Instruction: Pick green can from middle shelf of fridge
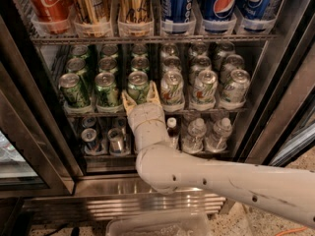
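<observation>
- The gripper point(140, 98) is my reference. It sits inside the fridge point(123, 193) at the front lip of the middle shelf point(206, 111), with the fingers spread.
- The target green can point(138, 85) is directly ahead of the gripper and slightly above it, between the two fingers. I can't tell if they're touching it.
- The can stands upright with its long axis vertical. The fingers flank its lower body on either side, so I judge the next move is just to close.
- There's only one arm point(221, 178), coming in from lower right of the gripper.
- Green cans: 3 lanes with 3 visible per lane, 9 total. The target is the front can of the lane at the gripper, and the other two lanes are left of it.
- White-green cans point(204, 86): 3 lanes right of the gripper, 9 visible.
- On the rack above the gripper: 1 red can point(47, 4), 2 gold cans point(91, 4) and 3 blue cans point(221, 4).
- Risk: the nearest white-green can is just beside the right-hand finger.
</observation>
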Controlling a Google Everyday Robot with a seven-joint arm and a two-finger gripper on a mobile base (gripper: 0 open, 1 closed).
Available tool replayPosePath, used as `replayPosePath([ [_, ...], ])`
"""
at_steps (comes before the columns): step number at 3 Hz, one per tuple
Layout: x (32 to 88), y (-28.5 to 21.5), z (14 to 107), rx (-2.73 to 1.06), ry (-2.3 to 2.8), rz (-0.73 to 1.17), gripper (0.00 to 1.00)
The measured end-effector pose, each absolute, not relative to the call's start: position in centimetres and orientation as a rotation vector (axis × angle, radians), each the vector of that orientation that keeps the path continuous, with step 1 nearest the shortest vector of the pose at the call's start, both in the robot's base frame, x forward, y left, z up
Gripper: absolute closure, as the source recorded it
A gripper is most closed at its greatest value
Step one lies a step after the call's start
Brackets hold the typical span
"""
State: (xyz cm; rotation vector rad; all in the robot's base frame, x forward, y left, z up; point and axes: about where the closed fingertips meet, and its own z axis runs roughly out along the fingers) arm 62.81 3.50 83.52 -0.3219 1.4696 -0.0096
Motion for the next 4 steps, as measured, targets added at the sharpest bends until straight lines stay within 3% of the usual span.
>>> replayPosePath([
  [2,63.5,3.4,83.3,-0.336,1.482,0.032,1.00],
  [4,63.1,3.8,84.8,-0.352,1.461,0.055,1.00],
])
